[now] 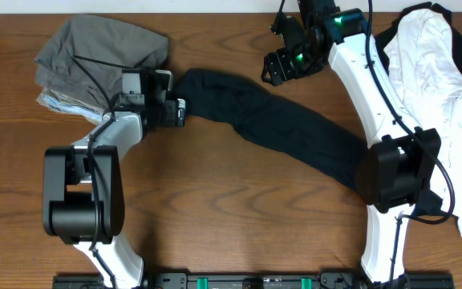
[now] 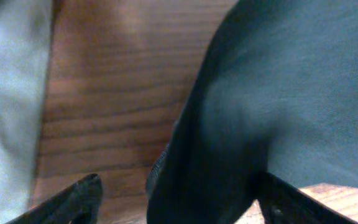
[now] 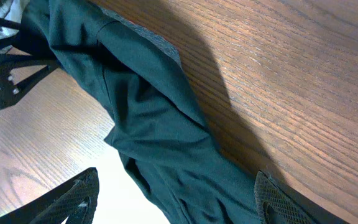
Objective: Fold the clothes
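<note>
A soft, rumpled dark garment point(image 1: 295, 128) lies as a long diagonal band across the wood-grain bench point(image 1: 215, 209). The left end effector point(image 1: 180, 112) gapes around its end; the right end effector point(image 1: 274, 71) hangs spread nearby.

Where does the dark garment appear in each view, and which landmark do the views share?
Overhead: the dark garment lies diagonally across the centre.
Left wrist: the dark garment fills the right side.
Right wrist: the dark garment runs from top left to bottom centre.
Shared landmark: the wooden table under it.
</note>
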